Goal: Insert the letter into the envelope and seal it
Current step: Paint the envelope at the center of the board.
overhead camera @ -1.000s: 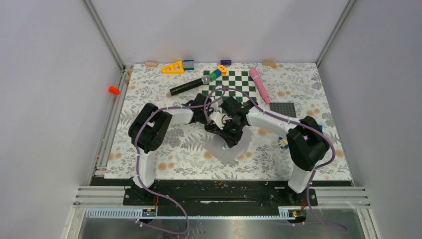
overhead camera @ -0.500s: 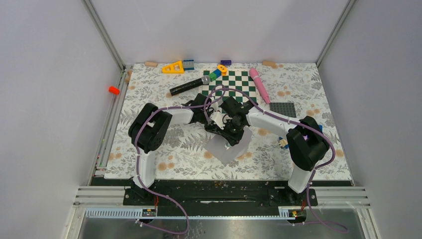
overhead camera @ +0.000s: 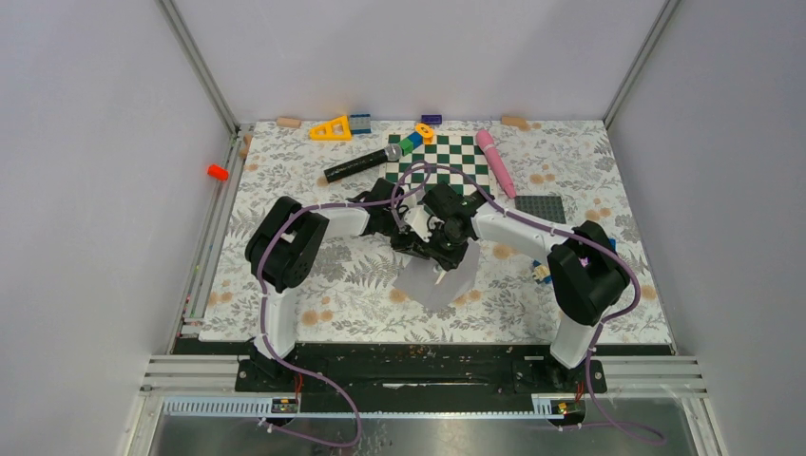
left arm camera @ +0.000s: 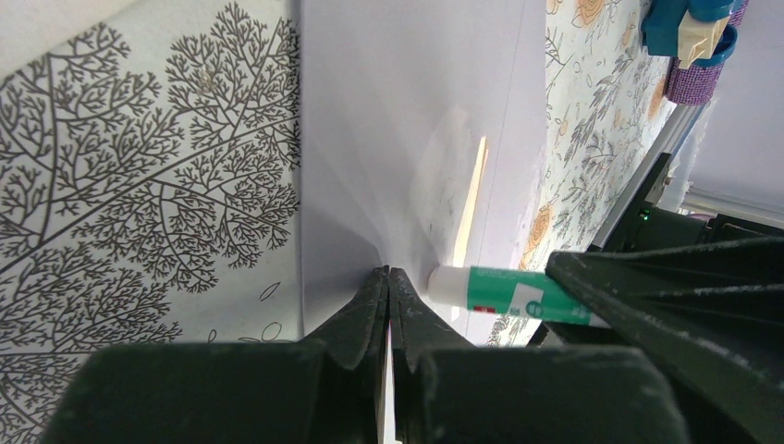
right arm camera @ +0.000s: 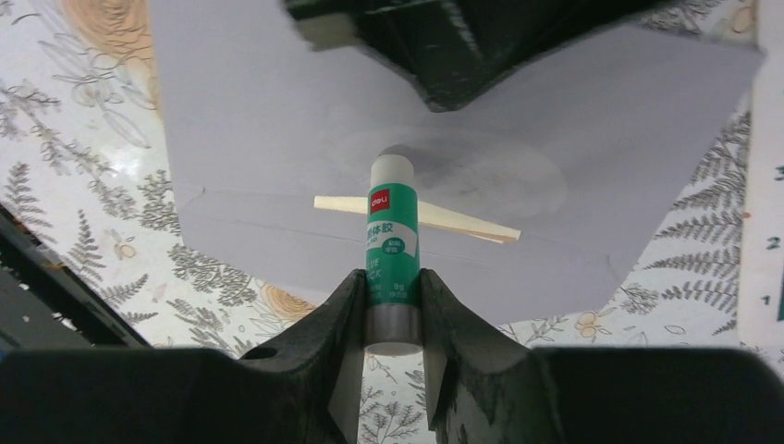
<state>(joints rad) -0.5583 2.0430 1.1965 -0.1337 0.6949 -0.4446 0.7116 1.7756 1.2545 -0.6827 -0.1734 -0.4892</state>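
The light grey envelope (overhead camera: 430, 283) lies on the floral mat with its triangular flap open and lifted. My left gripper (left arm camera: 388, 274) is shut on the flap's tip; the envelope (left arm camera: 398, 139) spreads out beyond it. My right gripper (right arm camera: 391, 277) is shut on a green and white glue stick (right arm camera: 393, 236), whose white tip touches the inside of the flap (right arm camera: 277, 120). A cream sliver of the letter (right arm camera: 458, 222) shows at the envelope's mouth, and also in the left wrist view (left arm camera: 473, 199). The glue stick (left arm camera: 504, 291) lies just right of my left jaws.
A green checkerboard (overhead camera: 447, 157), a black microphone (overhead camera: 359, 164), a pink marker (overhead camera: 497, 161) and a dark grey studded plate (overhead camera: 540, 207) lie behind the arms. A yellow triangle (overhead camera: 331, 128) and small blocks sit at the back edge.
My right gripper has shifted the glue stick slightly back across the flap. The left gripper holds the flap tip still.
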